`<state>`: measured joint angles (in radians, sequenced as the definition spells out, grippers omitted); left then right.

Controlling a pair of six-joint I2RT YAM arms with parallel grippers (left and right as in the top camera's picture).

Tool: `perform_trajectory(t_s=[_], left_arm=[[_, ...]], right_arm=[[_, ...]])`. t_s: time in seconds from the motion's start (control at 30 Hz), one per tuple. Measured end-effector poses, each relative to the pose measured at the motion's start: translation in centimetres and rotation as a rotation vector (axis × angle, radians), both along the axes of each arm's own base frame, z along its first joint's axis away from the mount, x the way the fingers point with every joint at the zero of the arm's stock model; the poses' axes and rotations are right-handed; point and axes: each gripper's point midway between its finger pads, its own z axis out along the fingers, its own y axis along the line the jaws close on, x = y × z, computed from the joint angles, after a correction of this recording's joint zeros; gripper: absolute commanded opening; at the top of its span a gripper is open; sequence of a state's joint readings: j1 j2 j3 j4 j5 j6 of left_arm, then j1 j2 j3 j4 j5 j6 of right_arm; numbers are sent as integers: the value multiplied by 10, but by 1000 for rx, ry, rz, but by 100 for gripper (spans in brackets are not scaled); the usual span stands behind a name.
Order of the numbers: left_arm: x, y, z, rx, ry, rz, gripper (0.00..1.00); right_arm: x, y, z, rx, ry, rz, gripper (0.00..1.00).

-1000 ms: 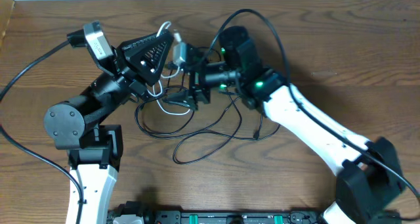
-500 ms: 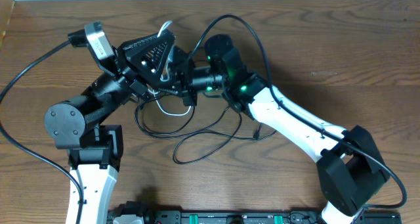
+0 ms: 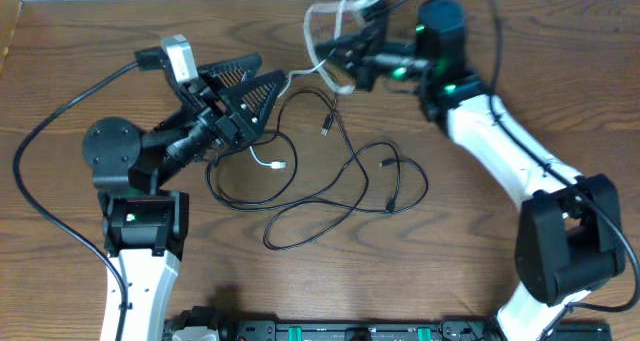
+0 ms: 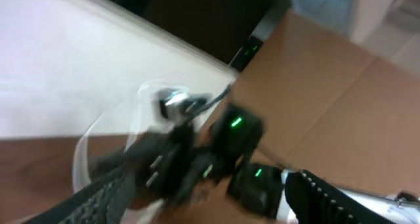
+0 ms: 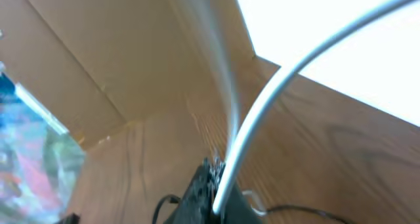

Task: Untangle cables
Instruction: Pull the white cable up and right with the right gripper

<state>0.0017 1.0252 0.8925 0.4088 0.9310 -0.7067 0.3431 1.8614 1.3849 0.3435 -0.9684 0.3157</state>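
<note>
The right fingers (image 3: 348,59) are clamping the white cable (image 3: 318,26), holding a blurred loop of it up near the worktop's (image 3: 560,91) far edge. The left fingers (image 3: 262,81) are standing apart, just beside its trailing strand. The black cables (image 3: 345,176) are lying in loose, crossing loops between the arms.

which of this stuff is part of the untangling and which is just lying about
Part of the job:
white cable, gripped by the right gripper
black cables, looped on the table
left gripper, open

Just there:
thick black cable at the left
equipment strip at the table's near edge
</note>
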Motion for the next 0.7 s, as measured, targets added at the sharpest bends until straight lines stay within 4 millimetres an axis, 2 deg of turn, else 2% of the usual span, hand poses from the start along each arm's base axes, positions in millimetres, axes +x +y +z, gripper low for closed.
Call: perform_trajectory(t_s=[0.13, 0.27, 0.47, 0.7], left_arm=[[5, 0, -24, 34, 86, 4, 84], [12, 0, -51, 74, 170, 4, 84], [21, 0, -78, 116, 232, -2, 84], [29, 0, -93, 122, 275, -5, 84]], right_arm=[[15, -44, 38, 116, -35, -17, 1], [21, -86, 67, 181, -53, -48, 1], [22, -136, 94, 209, -30, -114, 1], [23, -204, 114, 218, 24, -265, 1]])
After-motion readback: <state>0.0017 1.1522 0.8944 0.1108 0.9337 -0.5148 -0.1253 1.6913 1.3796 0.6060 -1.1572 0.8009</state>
